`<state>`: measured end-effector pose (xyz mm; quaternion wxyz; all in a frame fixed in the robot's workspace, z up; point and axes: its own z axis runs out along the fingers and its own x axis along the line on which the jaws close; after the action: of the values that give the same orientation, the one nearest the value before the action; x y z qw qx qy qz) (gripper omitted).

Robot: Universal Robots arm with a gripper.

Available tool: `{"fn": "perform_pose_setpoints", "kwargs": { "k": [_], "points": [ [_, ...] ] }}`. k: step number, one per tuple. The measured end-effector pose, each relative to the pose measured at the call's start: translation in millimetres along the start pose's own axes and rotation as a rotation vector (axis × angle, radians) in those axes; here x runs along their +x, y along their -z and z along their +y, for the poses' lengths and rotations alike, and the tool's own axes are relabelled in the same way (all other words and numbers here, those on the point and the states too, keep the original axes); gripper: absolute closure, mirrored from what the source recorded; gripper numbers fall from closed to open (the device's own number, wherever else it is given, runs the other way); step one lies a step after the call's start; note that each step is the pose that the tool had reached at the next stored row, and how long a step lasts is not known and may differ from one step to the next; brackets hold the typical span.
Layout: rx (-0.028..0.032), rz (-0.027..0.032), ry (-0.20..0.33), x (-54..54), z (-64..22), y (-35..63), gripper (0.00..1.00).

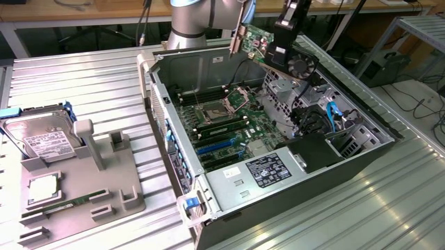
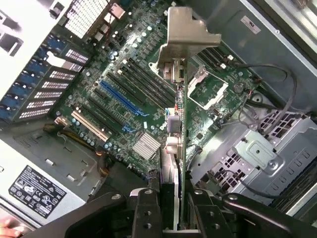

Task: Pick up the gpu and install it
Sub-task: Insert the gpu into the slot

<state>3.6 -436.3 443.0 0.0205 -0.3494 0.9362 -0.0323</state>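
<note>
The gpu (image 1: 259, 39) hangs in the air above the far end of the open computer case (image 1: 368, 156). It is a green-backed card with a black fan and a silver bracket at one end. My gripper (image 1: 285, 31) is shut on it from above. In the wrist view the gpu (image 2: 174, 119) stands edge-on between my fingers (image 2: 147, 214), its bracket pointing away from the wrist. Below it lies the motherboard (image 2: 148, 89), with a long blue slot (image 2: 121, 99) and black slots beside it. The card is well above the board and touches nothing.
On the exterior view's left, a grey fixture tray (image 1: 128, 205) holds a hard drive (image 1: 43, 139), a CPU (image 1: 43, 188) and a RAM stick (image 1: 70, 202). Inside the case are a drive cage (image 2: 257, 153), loose black cables (image 2: 277, 74) and a power supply (image 1: 268, 171).
</note>
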Motion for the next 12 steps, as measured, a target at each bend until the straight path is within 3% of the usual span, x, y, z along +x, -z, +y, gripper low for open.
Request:
{"fn": "perform_pose_setpoints", "kwargs": {
  "k": [1, 12],
  "points": [
    [-0.0011, -0.0051, 0.067, 0.0, 0.0, -0.2, 0.73],
    [-0.0035, -0.0163, 0.216, 0.1, 0.1, -0.7, 0.73]
  ]
}}
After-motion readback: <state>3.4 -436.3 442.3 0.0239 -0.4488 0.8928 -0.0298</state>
